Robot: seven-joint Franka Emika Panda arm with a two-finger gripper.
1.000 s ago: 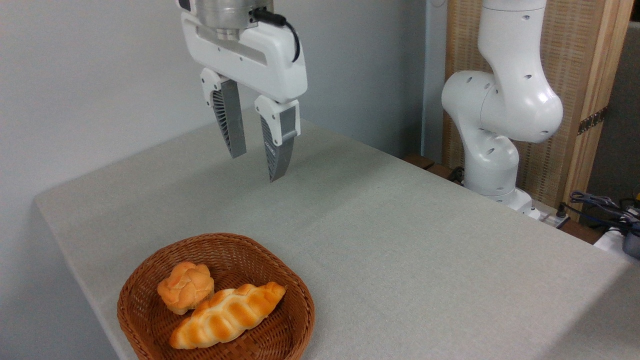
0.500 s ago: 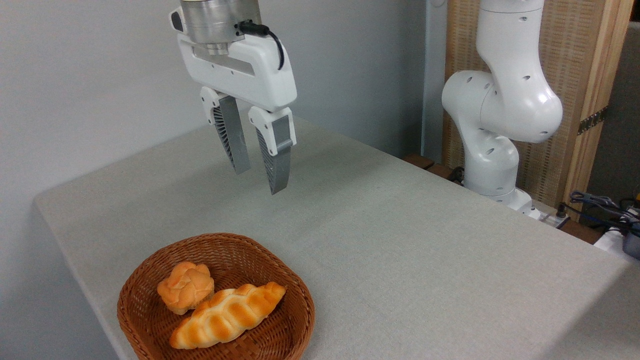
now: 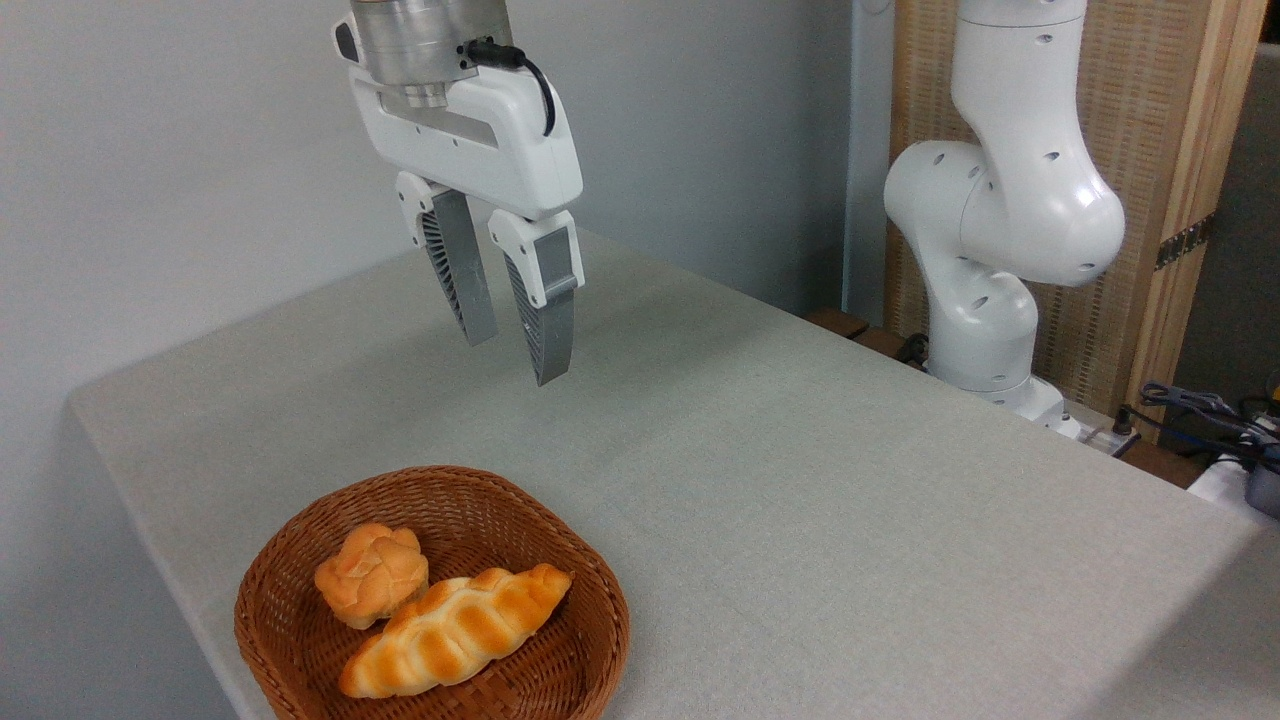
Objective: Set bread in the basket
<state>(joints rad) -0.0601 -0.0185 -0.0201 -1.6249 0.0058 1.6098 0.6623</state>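
Bread (image 3: 455, 630) in basket (image 3: 560, 530), grey table (image 3: 800, 500), pale wall, end effector (image 3: 515, 345) fully open, empty

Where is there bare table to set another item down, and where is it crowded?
Bare cloth runs from the basket right to the table edge, and back under the open, empty gripper. The near-left corner is crowded: the bread and a round bun fill the basket, touching.
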